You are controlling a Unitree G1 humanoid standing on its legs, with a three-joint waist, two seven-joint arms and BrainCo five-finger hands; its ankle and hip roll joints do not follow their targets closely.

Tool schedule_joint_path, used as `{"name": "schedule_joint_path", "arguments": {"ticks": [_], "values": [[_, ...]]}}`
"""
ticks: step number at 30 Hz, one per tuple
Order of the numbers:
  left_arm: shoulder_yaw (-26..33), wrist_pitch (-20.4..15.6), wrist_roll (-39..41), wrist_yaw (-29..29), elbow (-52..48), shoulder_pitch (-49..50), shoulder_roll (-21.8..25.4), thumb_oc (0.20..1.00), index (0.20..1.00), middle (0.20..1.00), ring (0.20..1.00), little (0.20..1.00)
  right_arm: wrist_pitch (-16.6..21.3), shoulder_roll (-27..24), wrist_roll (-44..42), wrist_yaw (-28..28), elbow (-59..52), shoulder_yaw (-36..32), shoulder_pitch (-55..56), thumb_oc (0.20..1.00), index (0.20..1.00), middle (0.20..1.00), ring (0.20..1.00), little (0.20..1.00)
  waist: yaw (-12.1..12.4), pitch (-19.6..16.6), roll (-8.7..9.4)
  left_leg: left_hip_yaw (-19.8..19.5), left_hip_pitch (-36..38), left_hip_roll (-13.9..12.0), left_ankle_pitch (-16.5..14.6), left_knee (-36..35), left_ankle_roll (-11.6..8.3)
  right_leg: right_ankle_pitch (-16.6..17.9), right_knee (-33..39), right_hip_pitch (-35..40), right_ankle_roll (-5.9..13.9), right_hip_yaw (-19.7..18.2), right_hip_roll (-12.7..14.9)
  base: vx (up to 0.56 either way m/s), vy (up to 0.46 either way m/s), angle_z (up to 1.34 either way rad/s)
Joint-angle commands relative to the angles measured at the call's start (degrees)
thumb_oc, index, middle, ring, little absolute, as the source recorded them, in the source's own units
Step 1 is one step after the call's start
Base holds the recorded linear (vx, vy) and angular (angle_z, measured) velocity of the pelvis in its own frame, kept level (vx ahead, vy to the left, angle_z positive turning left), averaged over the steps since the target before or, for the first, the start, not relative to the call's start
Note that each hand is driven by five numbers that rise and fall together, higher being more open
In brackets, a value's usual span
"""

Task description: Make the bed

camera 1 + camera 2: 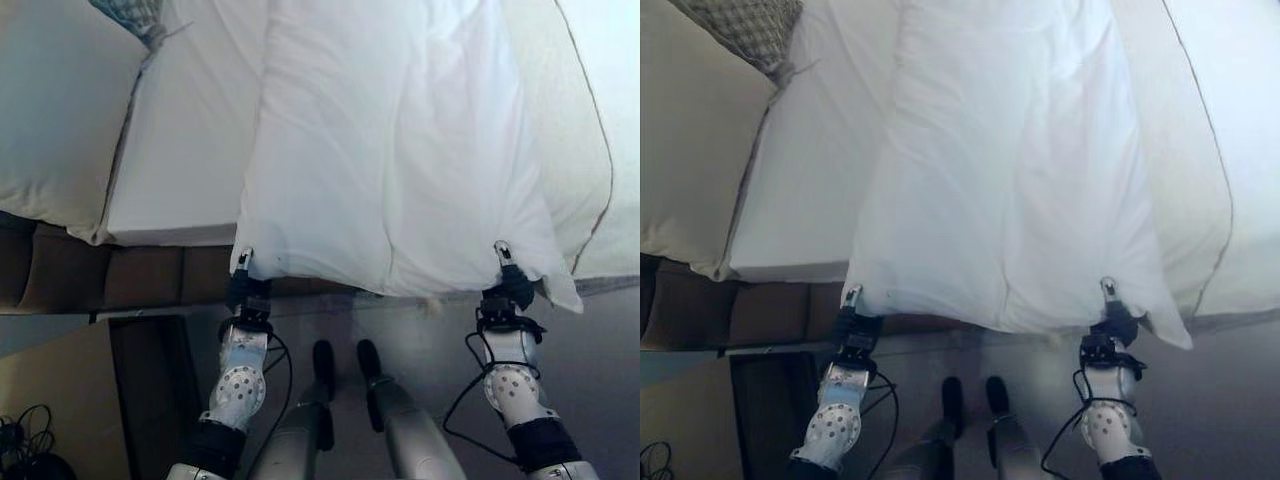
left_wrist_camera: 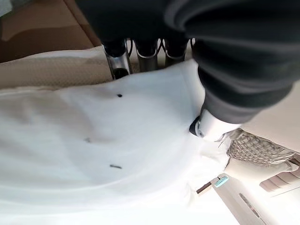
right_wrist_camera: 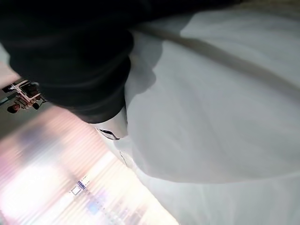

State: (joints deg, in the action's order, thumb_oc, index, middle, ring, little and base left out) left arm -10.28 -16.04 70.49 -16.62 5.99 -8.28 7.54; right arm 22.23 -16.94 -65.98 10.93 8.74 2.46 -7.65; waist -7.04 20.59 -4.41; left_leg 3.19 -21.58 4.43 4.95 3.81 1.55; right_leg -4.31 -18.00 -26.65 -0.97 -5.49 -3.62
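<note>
I've got the white duvet (image 1: 390,150) pinched at its near edge by both hands, left hand (image 1: 246,290) on the left corner and right hand (image 1: 512,285) on the right corner, thumbs over the cloth and fingers curled under it. The duvet runs lengthwise away from me up the bed (image 1: 185,150), near edge hanging just past the foot, bare sheet to its left by the pillow (image 1: 55,110). Both hands sit level, so I judge the next move an even spread forward.
</note>
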Motion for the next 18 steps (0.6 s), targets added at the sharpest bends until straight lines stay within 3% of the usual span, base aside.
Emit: {"name": "schedule_joint_path", "arguments": {"ticks": [1,3,4,7,9,11,12,13,14,15,18], "values": [[3.0,-3.8,-3.1,1.1,-4.5,3.0,0.6,0.2,0.2,0.2,0.2,0.2,1.3,-0.9,3.2,-1.0,-1.5,-0.9,3.0,0.2,0.2,0.2,0.2,0.2,-0.4,-3.5,-0.32,3.7,-0.2,1.3,-4.5,2.4,-2.01,6.7,8.6,-0.6,6.07,-1.5,0.1,0.07,-0.23,-0.04],[3.2,-4.1,-2.4,1.0,-2.9,2.6,-0.4,0.2,0.2,0.2,0.2,0.2,1.2,-1.4,4.4,-0.1,-0.9,-1.5,3.7,0.2,0.2,0.2,0.2,0.2,-1.0,-4.0,-0.88,3.5,0.0,1.3,-4.0,2.2,-2.76,7.0,10.7,0.5,5.97,-1.2,0.6,0.04,-0.183,0.2],[3.3,-4.4,-3.1,1.4,-3.0,2.0,-0.5,0.2,0.2,0.2,0.2,0.2,1.3,-2.3,5.0,0.1,-0.7,-2.3,3.5,0.2,0.2,0.2,0.2,0.2,-1.2,-3.4,-0.53,3.4,-1.9,1.4,-3.2,6.3,-4.2,7.0,11.8,1.8,5.67,-0.5,1.5,-0.02,-0.094,0.37],[3.8,-5.1,-3.3,1.2,-3.3,1.0,-0.4,0.2,0.2,0.2,0.2,0.2,1.7,-3.0,4.6,0.1,-0.3,-2.5,2.5,0.2,0.2,0.2,0.2,0.2,-0.6,-2.9,0.34,0.6,-3.2,2.5,-4.0,9.2,-4.71,7.1,10.9,1.6,5.04,-1.0,1.3,-0.03,-0.111,0.35],[4.5,-5.3,-3.4,0.8,-3.7,0.8,-0.5,0.2,0.2,0.2,0.2,0.2,2.1,-3.0,4.5,0.7,0.1,-2.8,1.9,0.2,0.2,0.2,0.2,0.2,-0.6,-3.0,1.28,0.0,-3.2,0.2,-5.2,8.8,-4.01,6.5,10.0,1.3,4.79,-1.3,1.5,-0.02,-0.094,0.05],[5.1,-5.6,-3.9,0.3,-4.1,0.2,-0.1,0.2,0.2,0.2,0.2,0.2,2.2,-3.2,4.6,1.4,1.0,-3.1,0.7,0.2,0.2,0.2,0.2,0.2,-0.1,-3.5,2.29,-3.2,-4.1,-3.5,-2.6,5.9,-4.21,6.2,10.1,1.1,4.78,-1.9,2.1,0.0,-0.037,0.04],[5.1,-5.6,-3.9,0.3,-4.1,0.2,-0.1,0.2,0.2,0.2,0.2,0.2,2.2,-3.2,4.6,1.4,1.0,-3.1,0.7,0.2,0.2,0.2,0.2,0.2,-0.1,-3.5,2.29,-3.2,-4.1,-3.5,-2.6,5.8,-4.21,6.2,10.1,1.1,4.77,-1.9,2.1,0.03,0.019,0.06],[5.6,-6.3,-3.9,-0.7,-4.2,-1.1,0.2,0.2,0.2,0.2,0.2,0.2,2.6,-3.4,4.8,2.3,1.2,-3.5,-0.5,0.2,0.2,0.2,0.2,0.2,0.1,-3.6,2.07,-4.8,-4.1,-6.9,1.3,0.8,-5.16,5.5,9.7,1.0,4.83,-1.9,2.1,0.03,0.076,0.14],[5.7,-6.6,-4.2,-1.1,-4.4,-2.2,0.6,0.2,0.2,0.2,0.2,0.2,2.7,-3.9,4.7,2.8,1.5,-3.6,-1.7,0.2,0.2,0.2,0.2,0.2,0.0,-3.8,1.73,-4.2,-3.8,-8.4,3.3,-2.3,-5.85,5.2,9.4,0.6,4.82,-1.9,2.1,0.05,0.213,0.16],[5.4,-6.7,-4.9,-2.0,-4.7,-4.6,1.9,0.2,0.2,0.2,0.2,0.2,2.7,-4.9,4.6,4.1,1.6,-2.6,-4.4,0.2,0.2,0.2,0.2,0.2,0.2,-4.1,1.1,-3.0,-1.5,-9.9,3.2,-5.0,-6.56,4.8,8.4,0.0,5.25,-1.2,2.0,0.03,0.179,0.19],[5.0,-7.2,-5.5,-2.8,-5.2,-8.7,3.5,0.2,0.2,0.2,0.2,0.2,2.9,-5.8,3.9,4.9,0.0,-2.1,-7.3,0.2,0.2,0.2,0.2,0.2,0.1,-4.0,0.84,-0.4,-1.3,-9.9,2.8,-3.8,-7.1,5.4,8.0,-0.9,5.84,-1.1,2.6,-0.01,0.251,-0.03]]}}
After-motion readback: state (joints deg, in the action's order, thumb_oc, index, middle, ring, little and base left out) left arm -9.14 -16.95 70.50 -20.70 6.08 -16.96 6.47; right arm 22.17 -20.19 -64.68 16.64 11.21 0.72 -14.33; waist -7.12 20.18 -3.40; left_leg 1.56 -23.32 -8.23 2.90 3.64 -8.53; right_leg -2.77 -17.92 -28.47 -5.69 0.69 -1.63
